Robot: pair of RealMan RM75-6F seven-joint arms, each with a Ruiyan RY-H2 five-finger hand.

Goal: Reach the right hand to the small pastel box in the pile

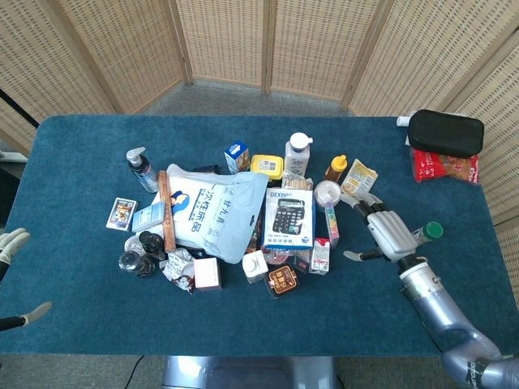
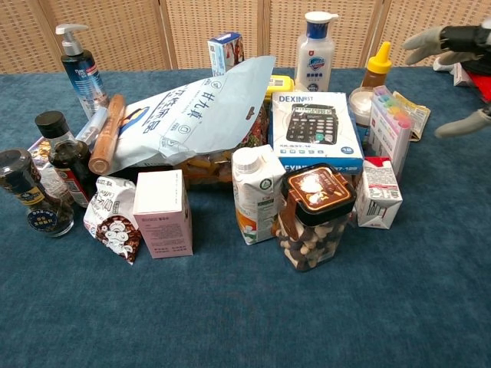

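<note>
The small pastel box (image 1: 330,220), narrow with a row of pastel dots on top, lies on the right side of the pile, between the calculator box (image 1: 289,217) and the bare blue cloth. In the chest view the pastel box (image 2: 391,121) stands behind a small red-and-white carton (image 2: 379,193). My right hand (image 1: 383,230) hovers open just right of the pile, fingers spread toward the box, a short gap away. The chest view shows the right hand (image 2: 449,38) at the top right corner. My left hand (image 1: 11,245) sits open at the far left edge, holding nothing.
A green-capped bottle (image 1: 423,234) lies just right of my right hand. A black pouch (image 1: 444,132) and red snack bag (image 1: 444,166) sit at the back right. A yellow-capped bottle (image 1: 336,168), round tin (image 1: 328,193) and snack packet (image 1: 359,181) crowd behind the pastel box.
</note>
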